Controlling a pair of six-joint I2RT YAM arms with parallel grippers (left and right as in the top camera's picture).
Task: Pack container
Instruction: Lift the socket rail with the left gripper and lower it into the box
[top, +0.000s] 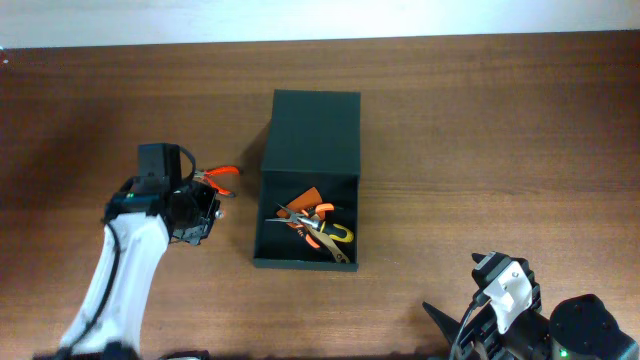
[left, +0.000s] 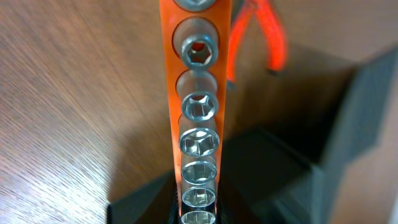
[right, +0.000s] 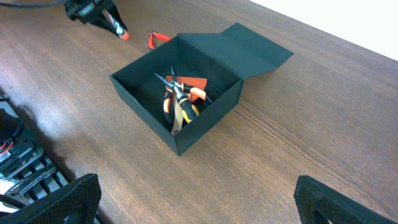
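Chrome sockets (left: 199, 107) on an orange plastic rail (left: 168, 93), clamped in the left pincer (top: 203, 208).
Right pincer (right: 199, 208) is held apart; the matte rectangular container (top: 312, 135) is seen open.

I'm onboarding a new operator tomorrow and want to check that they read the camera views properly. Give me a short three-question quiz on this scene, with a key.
1. True or false: the lid of the container is shut.
2. Multiple choice: the left end effector grips A) a rail of sockets, B) a hammer, C) nothing.
3. Fill the gap: in the overhead view, the orange-handled pliers on the table lie to the ___ of the container.
Key: 1 false, it is folded back; 2 A; 3 left.
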